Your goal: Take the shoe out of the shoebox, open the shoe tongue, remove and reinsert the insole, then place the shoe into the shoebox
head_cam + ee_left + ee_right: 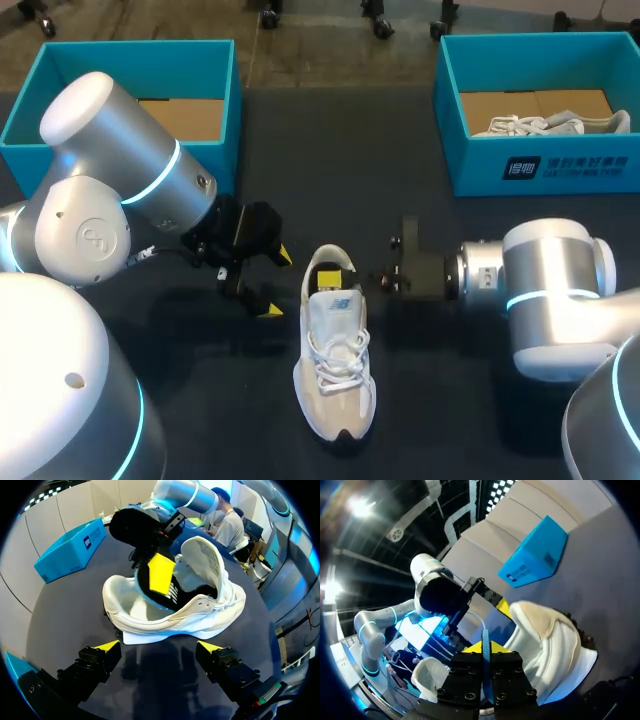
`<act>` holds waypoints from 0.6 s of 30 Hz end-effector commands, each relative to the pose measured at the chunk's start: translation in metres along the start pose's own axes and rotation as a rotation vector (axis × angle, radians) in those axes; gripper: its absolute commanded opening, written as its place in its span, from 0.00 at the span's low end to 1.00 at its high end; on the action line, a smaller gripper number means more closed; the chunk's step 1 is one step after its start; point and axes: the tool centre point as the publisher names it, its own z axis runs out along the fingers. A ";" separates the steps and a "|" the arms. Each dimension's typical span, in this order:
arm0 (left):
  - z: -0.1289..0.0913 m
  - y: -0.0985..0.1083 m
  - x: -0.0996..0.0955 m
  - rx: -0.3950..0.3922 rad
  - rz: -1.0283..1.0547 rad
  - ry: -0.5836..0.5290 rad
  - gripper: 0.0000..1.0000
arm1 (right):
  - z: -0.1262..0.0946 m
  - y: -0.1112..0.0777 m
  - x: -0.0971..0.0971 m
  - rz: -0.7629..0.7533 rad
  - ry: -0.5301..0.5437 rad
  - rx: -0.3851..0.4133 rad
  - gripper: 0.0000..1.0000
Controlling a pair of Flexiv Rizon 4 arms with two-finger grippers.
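Pinched edge-on in the right gripper (485, 650), the insole (485, 636) stood partly inside the white shoe (336, 360), which lay on the table (450, 400) between both grippers. The left gripper (159, 646) hung wide open just beside its sole.

Left arm (100, 190): cased in silver-white, ringed by cyan light.
Right arm (550, 285): finished likewise.
Left gripper (159, 646), right gripper (486, 650): black, screw-studded, yellow-tipped.

Shoe (335, 365) centred, left fingers (270, 311) beside its heel, right fingers (330, 277) on insole (172, 595) inside heel, left shoebox (228, 115), right shoebox (480, 165) behind.
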 end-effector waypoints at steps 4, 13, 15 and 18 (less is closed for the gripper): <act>0.001 0.000 0.001 0.000 0.000 -0.002 1.00 | 0.001 -0.009 0.012 -0.030 -0.015 -0.030 0.00; 0.001 0.000 0.001 0.000 0.000 -0.002 1.00 | -0.001 0.016 0.014 -0.059 -0.022 0.021 0.42; -0.001 0.000 0.001 0.002 0.006 0.000 1.00 | -0.002 0.019 0.013 -0.060 -0.021 0.034 0.45; -0.004 -0.001 0.002 -0.006 0.017 0.001 1.00 | -0.005 0.024 0.013 -0.069 -0.016 0.064 0.46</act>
